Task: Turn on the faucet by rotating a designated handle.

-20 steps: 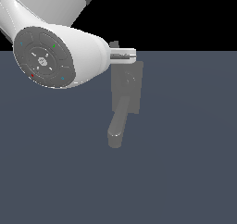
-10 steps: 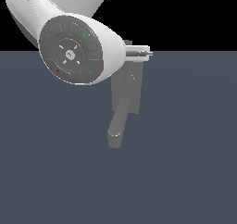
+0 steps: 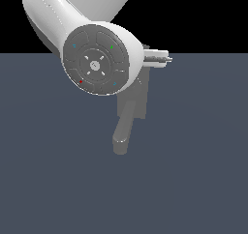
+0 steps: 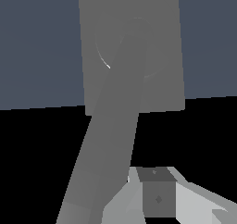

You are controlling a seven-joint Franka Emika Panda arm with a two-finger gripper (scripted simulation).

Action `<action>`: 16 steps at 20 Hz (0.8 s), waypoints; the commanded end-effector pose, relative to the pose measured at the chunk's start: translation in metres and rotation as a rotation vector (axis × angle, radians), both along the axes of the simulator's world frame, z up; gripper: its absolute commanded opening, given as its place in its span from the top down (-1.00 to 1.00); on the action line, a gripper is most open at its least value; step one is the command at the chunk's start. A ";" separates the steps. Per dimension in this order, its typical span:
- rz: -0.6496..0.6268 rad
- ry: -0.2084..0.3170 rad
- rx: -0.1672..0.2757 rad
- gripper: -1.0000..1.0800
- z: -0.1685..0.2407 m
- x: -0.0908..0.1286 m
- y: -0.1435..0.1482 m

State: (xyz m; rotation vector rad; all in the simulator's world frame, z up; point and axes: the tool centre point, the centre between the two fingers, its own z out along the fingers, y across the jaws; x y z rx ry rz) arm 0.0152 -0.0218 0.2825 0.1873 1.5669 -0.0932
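Gripper (image 3: 162, 57): projecting past the arm's large round wrist housing (image 3: 99, 59) toward the exterior view's right, above the faucet. Spread of jaws: cannot be told. The exterior view is showing only short prongs close together, and the wrist view is showing one finger (image 4: 157, 197) alone.

Faucet (image 3: 136, 101): standing on the dark floor (image 3: 58, 180) beneath the arm, its block half hidden by the housing. A thick rounded tube, the handle (image 3: 123, 134), is reaching down-frame from it.

Handle (image 4: 109, 144): in the wrist view, running as a long bar from the round hub (image 4: 132, 31) on the block straight toward the wrist. The visible finger is sitting just beside the bar's near end; contact is unclear.

Change over the last second: the arm is travelling toward the exterior view's right, covering more of the block. The faucet is not showing any rotation.
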 end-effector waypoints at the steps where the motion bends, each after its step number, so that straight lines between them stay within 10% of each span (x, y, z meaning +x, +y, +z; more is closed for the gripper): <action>1: -0.008 -0.002 -0.004 1.00 0.000 0.000 -0.015; 16: -0.002 0.002 -0.046 1.00 0.001 -0.004 -0.071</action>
